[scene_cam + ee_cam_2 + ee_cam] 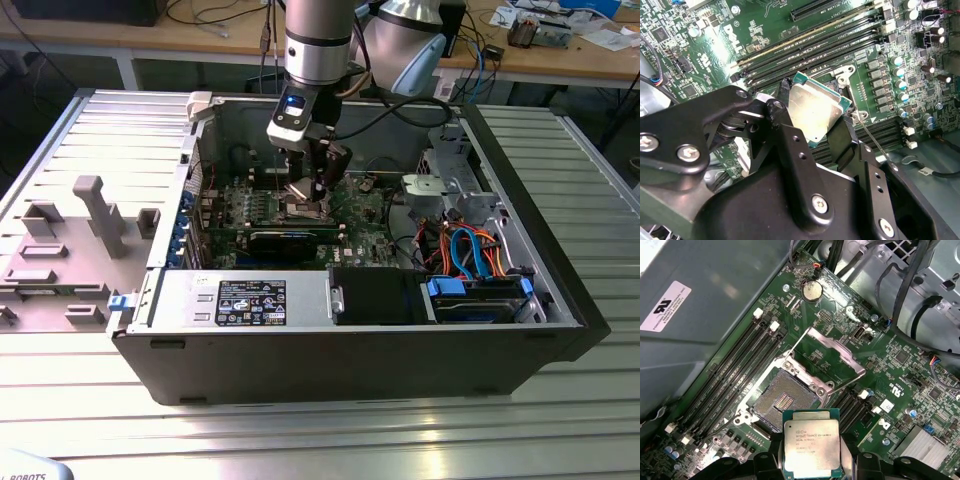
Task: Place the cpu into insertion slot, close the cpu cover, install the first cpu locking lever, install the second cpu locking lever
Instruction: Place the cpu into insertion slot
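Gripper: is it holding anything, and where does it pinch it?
Yes. The gripper holds the cpu, pinched by two opposite edges, close to the uncovered slot.

Hand (815, 463) grips the cpu (811, 447) by two opposite edges, a black finger (765, 466) on each side. The cpu's metal top with print faces the camera and a green rim shows around it. It is held off the board, just beside the insertion slot (785, 400), not seated. The slot is uncovered, with its pin field exposed inside a silvery frame. The cpu cover (832, 352) is swung open at the slot's far side, its window showing the green motherboard (900, 385). Long black memory slots (735, 370) flank the socket. Coin cell battery (812, 290) and black cables (910, 295) lie beyond. Grey metal wall carries a white label (667, 307). Finned heatsink (925, 445) sits near the cpu.
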### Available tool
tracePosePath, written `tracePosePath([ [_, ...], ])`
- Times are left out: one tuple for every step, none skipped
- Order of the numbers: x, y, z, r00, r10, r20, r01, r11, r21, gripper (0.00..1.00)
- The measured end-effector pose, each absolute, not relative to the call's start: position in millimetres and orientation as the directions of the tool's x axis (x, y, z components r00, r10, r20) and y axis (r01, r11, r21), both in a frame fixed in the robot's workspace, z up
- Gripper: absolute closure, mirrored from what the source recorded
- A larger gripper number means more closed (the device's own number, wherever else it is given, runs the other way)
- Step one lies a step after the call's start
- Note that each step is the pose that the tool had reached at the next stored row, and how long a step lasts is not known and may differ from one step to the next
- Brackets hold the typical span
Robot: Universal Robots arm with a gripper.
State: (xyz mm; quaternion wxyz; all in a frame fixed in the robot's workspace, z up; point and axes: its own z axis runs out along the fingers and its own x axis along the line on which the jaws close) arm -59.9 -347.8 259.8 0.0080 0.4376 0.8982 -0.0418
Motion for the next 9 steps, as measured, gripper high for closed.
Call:
tracePosePath([
  [-59.9,-347.8,259.8,-0.616,0.786,-0.051,0.788,0.612,-0.068,0.45],
  [-59.9,-347.8,259.8,-0.614,0.787,-0.051,0.789,0.611,-0.068,0.45],
  [-59.9,-347.8,259.8,-0.614,0.788,-0.051,0.789,0.610,-0.068,0.45],
  [-59.9,-347.8,259.8,-0.613,0.789,-0.051,0.790,0.609,-0.068,0.45],
  [-59.9,-347.8,259.8,-0.612,0.789,-0.051,0.791,0.608,-0.068,0.45],
  [-59.9,-347.8,259.8,-0.611,0.790,-0.051,0.791,0.607,-0.068,0.45],
  [-59.9,-347.8,259.8,-0.609,0.791,-0.051,0.793,0.606,-0.068,0.45],
  [-59.9,-347.8,259.8,-0.608,0.792,-0.051,0.793,0.605,-0.068,0.45],
  [-59.9,-347.8,259.8,-0.608,0.793,-0.051,0.794,0.604,-0.068,0.45],
])
